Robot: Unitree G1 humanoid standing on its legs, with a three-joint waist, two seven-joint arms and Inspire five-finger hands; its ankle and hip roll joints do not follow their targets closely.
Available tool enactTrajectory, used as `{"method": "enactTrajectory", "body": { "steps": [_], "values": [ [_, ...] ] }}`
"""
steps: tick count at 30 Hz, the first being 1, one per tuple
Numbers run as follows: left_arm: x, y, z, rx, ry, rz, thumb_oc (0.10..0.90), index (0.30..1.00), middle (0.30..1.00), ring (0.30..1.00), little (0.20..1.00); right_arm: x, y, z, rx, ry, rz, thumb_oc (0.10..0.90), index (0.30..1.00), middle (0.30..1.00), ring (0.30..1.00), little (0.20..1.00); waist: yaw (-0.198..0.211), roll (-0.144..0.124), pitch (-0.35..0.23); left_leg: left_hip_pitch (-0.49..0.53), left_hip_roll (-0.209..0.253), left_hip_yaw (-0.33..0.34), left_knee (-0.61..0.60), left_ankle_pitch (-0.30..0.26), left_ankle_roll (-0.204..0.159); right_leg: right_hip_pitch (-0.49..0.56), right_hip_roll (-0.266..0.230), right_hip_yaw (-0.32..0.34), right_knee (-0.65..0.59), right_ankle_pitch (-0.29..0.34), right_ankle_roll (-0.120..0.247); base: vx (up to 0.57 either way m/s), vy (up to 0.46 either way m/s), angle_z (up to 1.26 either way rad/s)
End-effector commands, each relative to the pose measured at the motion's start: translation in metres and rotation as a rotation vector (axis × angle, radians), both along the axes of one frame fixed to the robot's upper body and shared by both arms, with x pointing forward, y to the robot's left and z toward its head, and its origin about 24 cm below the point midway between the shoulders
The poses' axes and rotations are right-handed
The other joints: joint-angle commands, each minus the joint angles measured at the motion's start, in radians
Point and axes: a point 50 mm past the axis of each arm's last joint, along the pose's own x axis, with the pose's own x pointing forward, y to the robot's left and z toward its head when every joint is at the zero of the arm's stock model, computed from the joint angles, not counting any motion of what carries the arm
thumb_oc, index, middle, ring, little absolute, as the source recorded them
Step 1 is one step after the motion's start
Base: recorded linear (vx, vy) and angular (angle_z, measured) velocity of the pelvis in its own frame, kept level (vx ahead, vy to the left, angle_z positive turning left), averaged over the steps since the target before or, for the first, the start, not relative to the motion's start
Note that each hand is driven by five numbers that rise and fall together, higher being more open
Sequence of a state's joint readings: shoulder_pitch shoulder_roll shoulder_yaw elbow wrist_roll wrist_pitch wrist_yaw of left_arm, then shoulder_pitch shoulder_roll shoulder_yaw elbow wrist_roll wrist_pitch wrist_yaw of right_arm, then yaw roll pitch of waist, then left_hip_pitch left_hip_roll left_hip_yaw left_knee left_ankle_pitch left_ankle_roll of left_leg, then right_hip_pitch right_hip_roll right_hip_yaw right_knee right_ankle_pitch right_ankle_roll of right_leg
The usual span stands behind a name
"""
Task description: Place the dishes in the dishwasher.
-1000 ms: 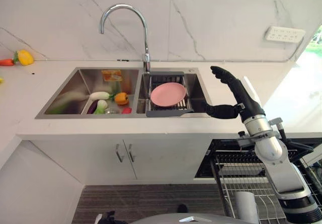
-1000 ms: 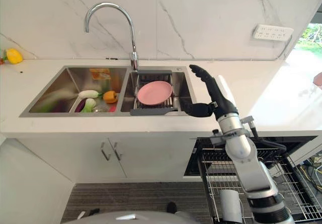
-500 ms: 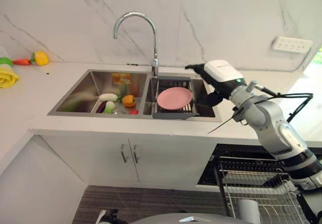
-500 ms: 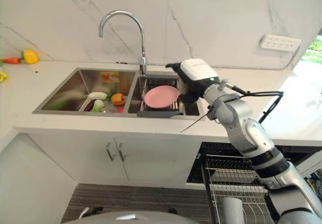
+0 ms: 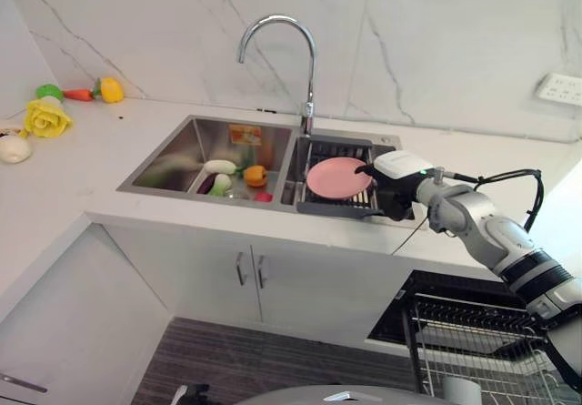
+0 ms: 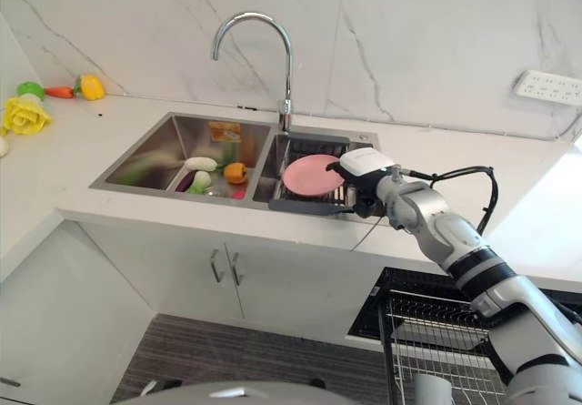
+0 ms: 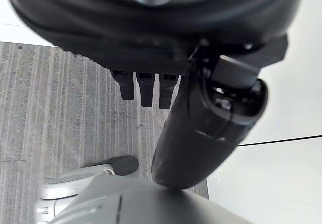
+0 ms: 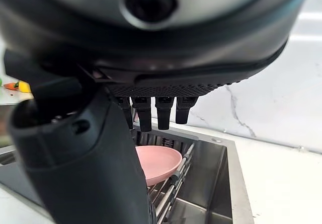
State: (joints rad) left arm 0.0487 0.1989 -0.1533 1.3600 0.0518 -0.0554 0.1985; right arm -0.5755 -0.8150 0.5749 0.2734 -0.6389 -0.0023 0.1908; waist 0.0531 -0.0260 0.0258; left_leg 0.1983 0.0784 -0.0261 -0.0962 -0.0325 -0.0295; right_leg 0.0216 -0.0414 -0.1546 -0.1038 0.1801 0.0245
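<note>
- The right hand, fingers straight and relaxed, hovers at the right edge of the pink plate; whether they touch is unclear.
- The plate lies on a dark drain rack in the right sink basin.
- The left basin holds toy vegetables.
- The left hand hangs with fingers relaxed, holding nothing.

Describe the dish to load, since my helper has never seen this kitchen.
Find the double steel sink under the curved tap. In its right basin, a dark rack holds the pink plate, beside the robot's right hand. It is the only dish; the left basin holds toy vegetables.
</note>
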Motion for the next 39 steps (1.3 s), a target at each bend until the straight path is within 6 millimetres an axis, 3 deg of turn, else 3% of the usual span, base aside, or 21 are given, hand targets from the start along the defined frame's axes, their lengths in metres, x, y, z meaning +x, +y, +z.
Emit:
{"method": "enactTrajectory", "body": {
  "steps": [1, 5, 12, 21, 27, 28, 31, 34, 39],
  "values": [
    [0.005, 0.002, 0.001, 0.016, 0.013, -0.073, 0.8, 0.9, 0.9, 0.9, 0.9, 0.026, 0.02, 0.07, 0.022, -0.349, 0.054, 0.8, 0.9, 0.9, 0.9, 0.9, 0.019, -0.04, -0.006, -0.069, -0.004, -0.029, 0.009, 0.048, -0.082, 0.157, -0.053, 0.035, 0.017, -0.202, 0.088, 0.0, -0.005, 0.07],
    [0.005, 0.003, 0.001, 0.022, 0.001, -0.064, 0.8, 0.9, 0.9, 0.9, 0.9, 0.032, 0.017, 0.061, 0.011, -0.359, 0.048, 0.8, 0.9, 0.9, 0.9, 0.9, 0.027, -0.041, -0.004, -0.076, -0.004, -0.039, 0.009, 0.051, -0.085, 0.158, -0.055, 0.024, 0.017, -0.204, 0.089, 0.0, -0.005, 0.08],
    [0.005, 0.002, 0.001, 0.017, -0.013, -0.055, 0.8, 0.9, 0.9, 0.9, 0.9, 0.036, 0.019, 0.062, 0.023, -0.387, 0.048, 0.8, 0.9, 0.9, 0.9, 0.9, 0.038, -0.043, -0.001, -0.086, -0.006, -0.057, 0.009, 0.055, -0.086, 0.16, -0.059, 0.002, 0.017, -0.207, 0.089, 0.0, -0.001, 0.08],
    [0.005, 0.004, 0.002, 0.025, -0.029, -0.034, 0.8, 0.9, 0.9, 0.9, 0.9, 0.043, 0.013, 0.04, -0.015, -0.329, 0.027, 0.8, 0.9, 0.9, 0.9, 0.9, 0.062, -0.05, 0.001, -0.097, -0.01, -0.087, 0.009, 0.061, -0.091, 0.172, -0.058, -0.033, 0.017, -0.215, 0.087, 0.0, 0.001, 0.13],
    [0.004, 0.005, 0.002, 0.026, -0.035, -0.032, 0.8, 0.9, 0.9, 0.9, 0.9, 0.046, 0.002, 0.019, -0.039, -0.279, -0.035, 0.8, 0.9, 0.9, 0.9, 0.9, 0.08, -0.056, 0.008, -0.11, -0.011, -0.113, 0.009, 0.068, -0.096, 0.173, -0.058, -0.057, 0.017, -0.218, 0.085, 0.0, -0.009, 0.14],
    [0.0, 0.006, 0.002, 0.031, -0.031, -0.03, 0.8, 0.9, 0.9, 0.9, 0.9, 0.046, -0.011, 0.008, -0.05, -0.282, -0.09, 0.8, 0.9, 0.9, 0.9, 0.9, 0.093, -0.058, 0.013, -0.112, -0.01, -0.126, 0.009, 0.06, -0.1, 0.182, -0.055, -0.072, 0.017, -0.233, 0.083, 0.0, -0.009, 0.2],
    [0.0, 0.007, 0.002, 0.031, -0.035, -0.027, 0.8, 0.9, 0.9, 0.9, 0.9, 0.047, -0.012, 0.007, -0.059, -0.31, -0.104, 0.8, 0.9, 0.9, 0.9, 0.9, 0.095, -0.059, 0.017, -0.119, -0.011, -0.134, 0.009, 0.064, -0.103, 0.181, -0.053, -0.079, 0.017, -0.233, 0.082, 0.0, -0.02, 0.19],
    [-0.002, 0.009, 0.003, 0.033, -0.035, -0.04, 0.8, 0.9, 0.9, 0.9, 0.9, 0.045, -0.032, -0.013, -0.089, -0.288, -0.214, 0.8, 0.9, 0.9, 0.9, 0.9, 0.113, -0.056, 0.026, -0.13, -0.012, -0.157, 0.009, 0.071, -0.108, 0.185, -0.051, -0.102, 0.017, -0.237, 0.08, 0.0, -0.02, 0.15],
    [-0.004, 0.014, 0.004, 0.037, -0.039, -0.056, 0.8, 0.9, 0.9, 0.9, 0.9, 0.043, -0.048, -0.019, -0.094, -0.321, -0.289, 0.8, 0.9, 0.9, 0.9, 0.9, 0.129, -0.048, 0.037, -0.151, -0.016, -0.187, 0.009, 0.084, -0.115, 0.183, -0.05, -0.134, 0.017, -0.24, 0.078, -0.02, -0.013, 0.23]
  ]
}}
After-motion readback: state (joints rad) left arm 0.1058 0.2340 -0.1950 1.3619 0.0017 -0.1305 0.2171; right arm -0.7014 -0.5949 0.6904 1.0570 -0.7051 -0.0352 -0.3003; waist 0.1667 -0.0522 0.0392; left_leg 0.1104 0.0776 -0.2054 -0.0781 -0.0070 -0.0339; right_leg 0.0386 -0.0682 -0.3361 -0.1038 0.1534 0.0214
